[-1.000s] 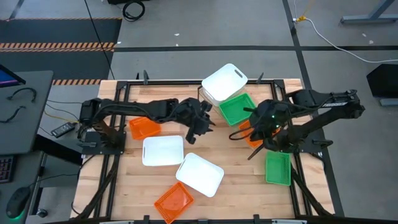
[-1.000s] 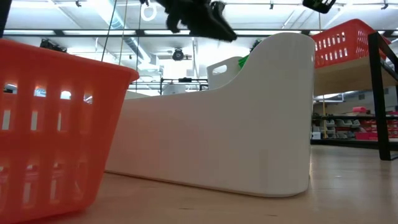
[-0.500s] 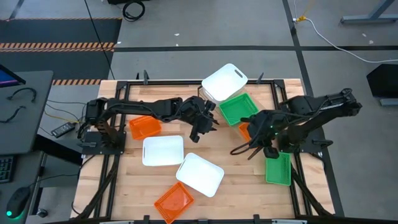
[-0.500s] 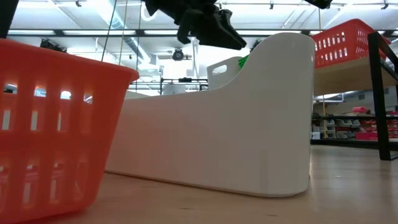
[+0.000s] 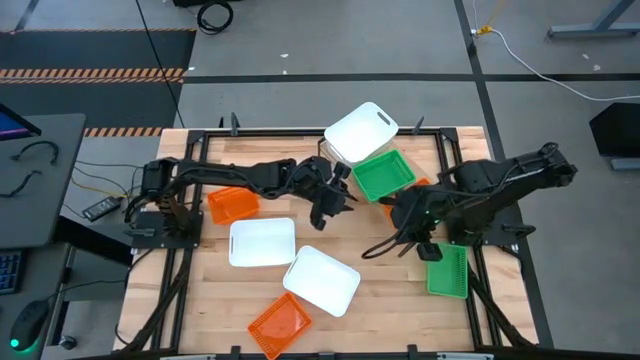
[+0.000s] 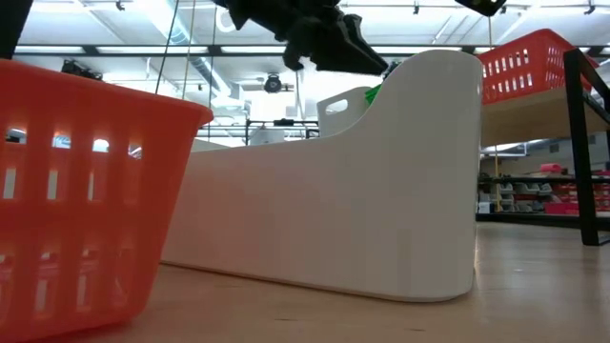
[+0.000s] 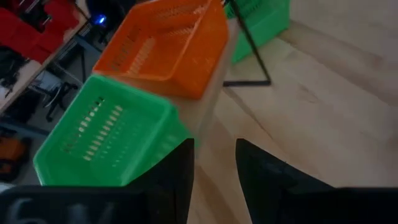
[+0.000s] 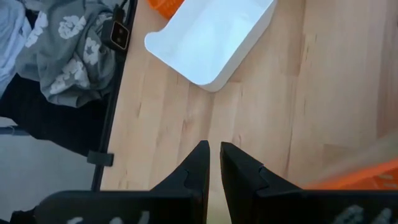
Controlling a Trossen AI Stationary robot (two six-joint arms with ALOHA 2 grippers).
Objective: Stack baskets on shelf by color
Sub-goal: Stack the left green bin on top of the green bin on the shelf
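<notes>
The left hand is held above bare tabletop near the shelf, its fingers spread with nothing between them. On the shelf, a white basket, a green basket and an orange basket are seen. The right hand is poised over open wood, fingers nearly pressed together and empty, just beside a green basket near the tabletop's right edge. Two white baskets lie touching at centre.

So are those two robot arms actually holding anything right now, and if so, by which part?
No. The left end effector has an empty gap between its fingers, near the green basket. The right end effector is nearly closed over bare table.
</notes>
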